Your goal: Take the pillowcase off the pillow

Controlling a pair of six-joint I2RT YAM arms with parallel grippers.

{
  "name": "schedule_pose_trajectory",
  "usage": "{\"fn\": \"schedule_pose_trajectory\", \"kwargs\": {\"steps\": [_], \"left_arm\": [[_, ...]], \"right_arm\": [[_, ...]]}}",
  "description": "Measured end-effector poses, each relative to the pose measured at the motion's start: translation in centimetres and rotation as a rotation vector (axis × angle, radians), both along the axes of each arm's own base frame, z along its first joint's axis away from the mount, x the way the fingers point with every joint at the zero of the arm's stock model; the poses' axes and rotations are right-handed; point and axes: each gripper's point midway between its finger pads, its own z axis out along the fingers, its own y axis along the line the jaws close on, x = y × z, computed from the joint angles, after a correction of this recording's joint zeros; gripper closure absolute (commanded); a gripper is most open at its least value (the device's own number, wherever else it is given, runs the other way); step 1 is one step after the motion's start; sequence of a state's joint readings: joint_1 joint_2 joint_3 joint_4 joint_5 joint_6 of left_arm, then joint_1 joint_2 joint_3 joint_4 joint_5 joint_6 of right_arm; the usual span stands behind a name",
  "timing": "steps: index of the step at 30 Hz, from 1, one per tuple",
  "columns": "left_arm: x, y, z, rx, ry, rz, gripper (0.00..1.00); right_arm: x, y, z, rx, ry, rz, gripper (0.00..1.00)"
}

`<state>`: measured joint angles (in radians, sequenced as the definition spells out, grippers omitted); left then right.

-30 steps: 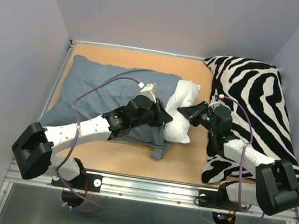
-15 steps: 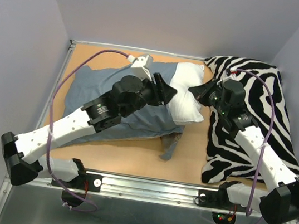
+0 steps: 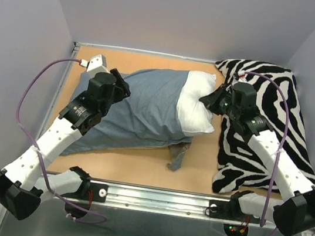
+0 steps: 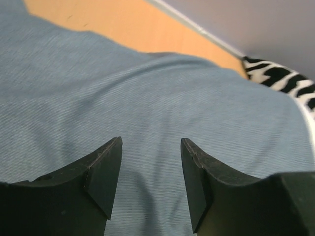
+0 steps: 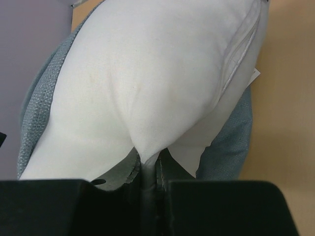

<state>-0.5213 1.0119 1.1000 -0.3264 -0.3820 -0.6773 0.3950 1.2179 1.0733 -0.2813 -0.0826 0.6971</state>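
Observation:
The slate-blue pillowcase [image 3: 141,107] lies across the middle of the table and covers most of the white pillow [image 3: 196,105], whose right end sticks out of its open end. My left gripper [image 3: 120,87] hovers over the pillowcase's left part, open, with only blue fabric [image 4: 157,108] under the gap [image 4: 151,167]. On the right, my gripper [image 3: 207,100] is shut on a pinch of the pillow's white fabric [image 5: 147,93] at its bare end [image 5: 149,169]. Blue pillowcase [image 5: 39,93] shows behind the pillow in that view.
A black-and-white zebra-striped cushion [image 3: 277,112] fills the table's right side, under my right arm. Bare wooden tabletop [image 3: 138,165] shows in front of the pillow. A loose corner of the pillowcase [image 3: 178,155] trails toward the front. Walls close in on three sides.
My left gripper let go of the pillowcase near the pillow's bare end, opened, and swung left over the cover. The pillow shifted toward the back. My right gripper kept its pinch.

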Motion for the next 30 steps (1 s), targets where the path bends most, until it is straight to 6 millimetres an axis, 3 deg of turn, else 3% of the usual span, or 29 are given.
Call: {"fn": "schedule_pose_trajectory", "kwargs": {"steps": [2,5,10,12,13,20,21,22,24,25,27,28,30], "left_arm": [[-0.2,1.4,-2.3,0.039,0.063,0.043,0.37],[0.0,3.3,-4.0,0.08,0.115,0.113,0.33],[0.4,5.1,-5.1,0.131,0.146,0.198,0.32],[0.4,5.5,-5.4,0.148,0.152,0.218,0.27],[0.5,5.7,-5.5,0.153,0.154,0.225,0.19],[1.4,6.7,-7.1,0.196,0.186,0.25,0.23],[1.6,6.7,-7.4,0.199,0.191,0.248,0.26],[1.8,6.8,-7.7,0.199,0.194,0.247,0.39],[2.3,6.9,-8.2,0.199,0.204,0.242,0.53],[2.6,6.9,-8.2,0.193,0.202,0.238,0.75],[3.0,7.1,-8.2,0.184,0.196,0.236,0.95],[3.1,7.2,-8.1,0.181,0.195,0.238,1.0],[3.3,7.6,-8.1,0.174,0.194,0.245,1.0]], "right_arm": [[0.0,0.0,0.4,-0.004,-0.006,0.003,1.0],[0.0,0.0,0.8,-0.007,-0.012,0.009,0.99],[-0.2,0.0,0.5,-0.018,-0.003,0.013,1.0],[-0.2,0.0,0.5,-0.02,-0.004,0.014,1.0],[-0.2,0.0,0.5,-0.02,-0.004,0.015,1.0],[-0.2,0.0,0.5,-0.019,-0.004,0.019,1.0],[-0.3,0.0,0.5,-0.019,-0.003,0.021,0.99],[-0.3,0.0,0.5,-0.019,-0.003,0.022,1.0],[-0.3,0.0,0.5,-0.02,-0.002,0.023,0.99],[-0.3,0.0,0.4,-0.022,-0.001,0.023,0.99],[-0.4,0.0,0.3,-0.024,0.005,0.024,1.0],[-0.5,0.0,0.2,-0.026,0.008,0.024,0.99],[-0.5,-0.1,0.2,-0.027,0.01,0.024,0.99]]}}
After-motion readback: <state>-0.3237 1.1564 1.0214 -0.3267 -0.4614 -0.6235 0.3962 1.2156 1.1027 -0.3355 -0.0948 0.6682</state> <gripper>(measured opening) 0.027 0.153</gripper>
